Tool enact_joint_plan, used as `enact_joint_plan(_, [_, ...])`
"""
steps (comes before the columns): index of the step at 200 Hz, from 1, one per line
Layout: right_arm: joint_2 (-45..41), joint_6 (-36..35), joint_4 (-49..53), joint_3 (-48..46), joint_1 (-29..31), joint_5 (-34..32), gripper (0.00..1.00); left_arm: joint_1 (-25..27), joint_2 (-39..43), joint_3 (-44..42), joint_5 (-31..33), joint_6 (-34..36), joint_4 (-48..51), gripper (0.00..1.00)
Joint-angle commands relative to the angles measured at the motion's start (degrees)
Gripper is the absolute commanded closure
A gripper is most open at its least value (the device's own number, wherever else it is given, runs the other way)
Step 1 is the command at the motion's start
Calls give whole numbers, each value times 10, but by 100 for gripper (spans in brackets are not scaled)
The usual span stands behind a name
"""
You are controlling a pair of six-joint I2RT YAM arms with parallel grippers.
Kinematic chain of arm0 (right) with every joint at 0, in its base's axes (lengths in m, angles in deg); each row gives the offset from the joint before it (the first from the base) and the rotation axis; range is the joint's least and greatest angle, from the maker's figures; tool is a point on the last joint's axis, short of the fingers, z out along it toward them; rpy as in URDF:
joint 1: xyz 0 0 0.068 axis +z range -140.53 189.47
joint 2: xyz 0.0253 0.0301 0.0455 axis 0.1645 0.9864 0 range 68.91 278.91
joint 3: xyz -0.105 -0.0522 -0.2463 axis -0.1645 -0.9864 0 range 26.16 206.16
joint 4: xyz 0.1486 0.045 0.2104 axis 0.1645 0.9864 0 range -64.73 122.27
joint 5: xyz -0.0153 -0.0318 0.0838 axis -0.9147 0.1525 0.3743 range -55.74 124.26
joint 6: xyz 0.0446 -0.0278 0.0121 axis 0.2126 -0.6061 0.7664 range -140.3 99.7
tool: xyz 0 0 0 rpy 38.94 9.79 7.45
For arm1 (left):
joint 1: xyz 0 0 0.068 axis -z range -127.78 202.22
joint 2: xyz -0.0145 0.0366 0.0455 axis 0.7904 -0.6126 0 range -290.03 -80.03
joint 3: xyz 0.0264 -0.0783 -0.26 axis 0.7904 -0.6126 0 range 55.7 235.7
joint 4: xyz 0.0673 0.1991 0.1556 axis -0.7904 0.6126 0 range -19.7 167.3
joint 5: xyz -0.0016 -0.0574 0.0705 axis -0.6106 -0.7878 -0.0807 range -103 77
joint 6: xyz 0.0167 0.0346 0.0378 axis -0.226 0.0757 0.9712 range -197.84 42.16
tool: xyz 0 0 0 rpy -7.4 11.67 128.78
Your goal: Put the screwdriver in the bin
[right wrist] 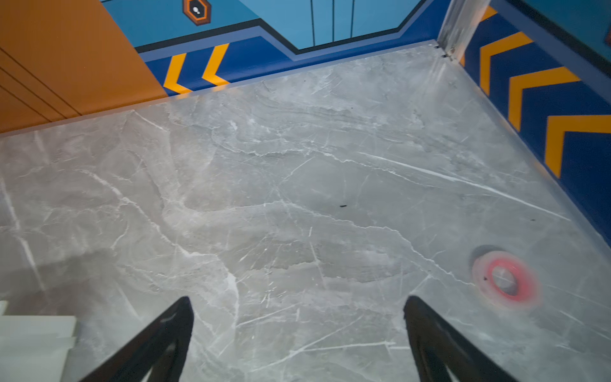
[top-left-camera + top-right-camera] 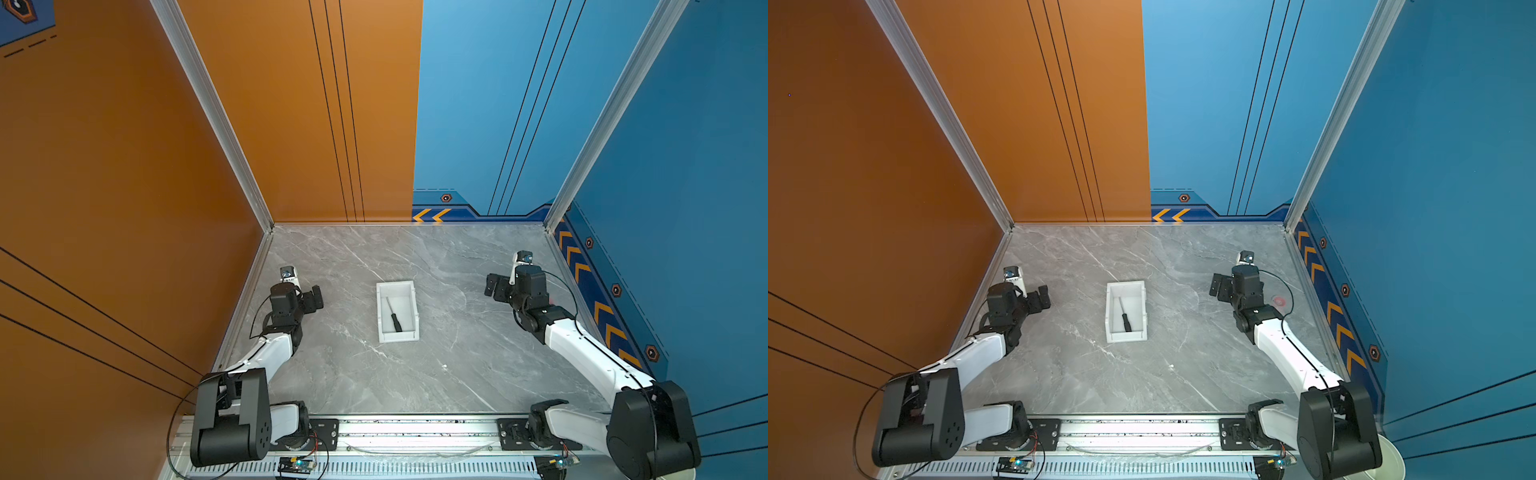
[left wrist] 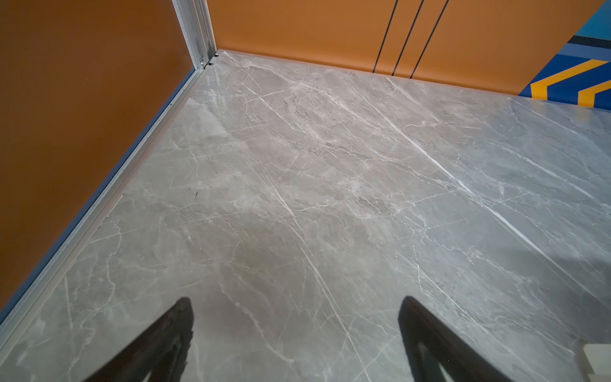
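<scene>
The screwdriver [image 2: 395,316] lies flat inside the bin [image 2: 414,305] at the middle of the worktop [image 2: 457,374], so the job looks done, which fits the right gripper [image 1: 297,334] and left gripper [image 3: 296,334] hanging spread and empty near opposite side edges.

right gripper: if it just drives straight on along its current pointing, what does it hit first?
Probably only the grey marble tabletop. The open right gripper points at bare surface; the red-and-white round disc lies off to one side and the white rectangular plastic bin to the other. Depth is unclear.
</scene>
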Motion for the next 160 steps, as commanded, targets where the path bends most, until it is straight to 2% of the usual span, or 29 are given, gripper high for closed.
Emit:
enact_joint_plan(1, [-21,-55,-111,-47,-29,-55,0,6,-15,-24,13,1,-119,2])
enact_joint_plan(34, [-5,-67,-248,-141,-79,-73,0,14,-37,-68,18,0,-220,2])
enact_joint_plan(60, [40,-63,-313,-165,-105,-67,0,25,-55,-94,23,14,-276,2])
enact_joint_plan(102, [82,-63,-381,-173,-108,-72,0,36,-101,-123,39,17,-372,2])
enact_joint_plan(122, [100,-45,-395,-170,-115,-48,0,38,-148,-134,42,20,-444,2])
enact_joint_plan(140, [140,-55,-476,-185,-107,-37,0,50,-186,-154,36,40,-530,2])
enact_joint_plan(152, [141,-73,-441,-169,-91,-40,0,59,-188,-165,36,52,-552,2])
enact_joint_plan(160, [158,-86,-452,-167,-80,-42,0,61,-188,-166,38,55,-553,2])
